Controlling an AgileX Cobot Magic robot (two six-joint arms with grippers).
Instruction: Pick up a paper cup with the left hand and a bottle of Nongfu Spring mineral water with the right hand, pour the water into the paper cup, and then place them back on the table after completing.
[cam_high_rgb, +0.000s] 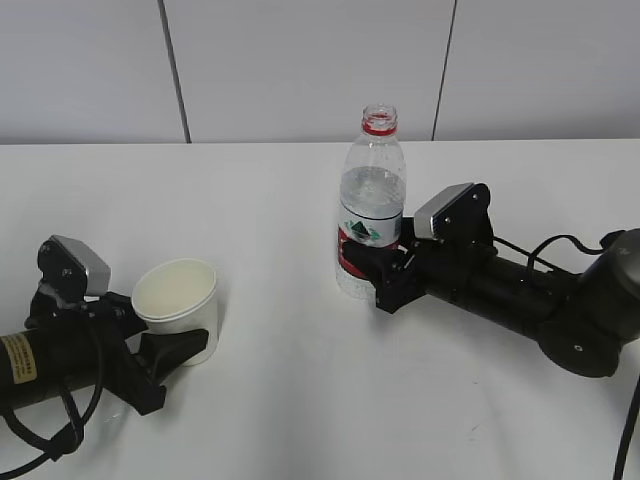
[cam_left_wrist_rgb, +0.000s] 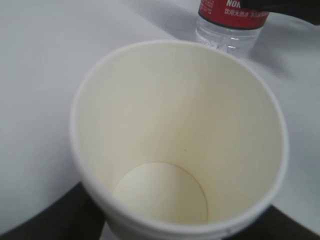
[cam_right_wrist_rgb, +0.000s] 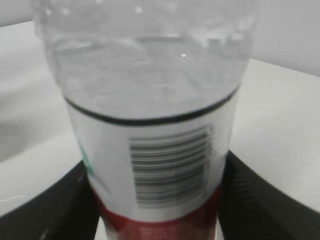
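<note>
A white paper cup (cam_high_rgb: 178, 303), empty inside (cam_left_wrist_rgb: 165, 150), sits at the front left, leaning a little. My left gripper (cam_high_rgb: 165, 335), on the yellow-labelled arm, is shut on it, with black fingers (cam_left_wrist_rgb: 47, 220) on both sides of its base. A clear uncapped Nongfu Spring bottle (cam_high_rgb: 372, 200) with a red and white label stands upright on the white table (cam_high_rgb: 300, 410). Clear water (cam_high_rgb: 372, 188) fills it to about the shoulder. My right gripper (cam_high_rgb: 373, 272) is shut on its lower label, fingers (cam_right_wrist_rgb: 265, 200) pressed to both sides of the bottle (cam_right_wrist_rgb: 155, 150).
A grey panelled wall runs behind the table's far edge. The bottle's lower part (cam_left_wrist_rgb: 230, 25) shows just beyond the cup in the left wrist view. Black cables trail from both arms at the front left and the right edge.
</note>
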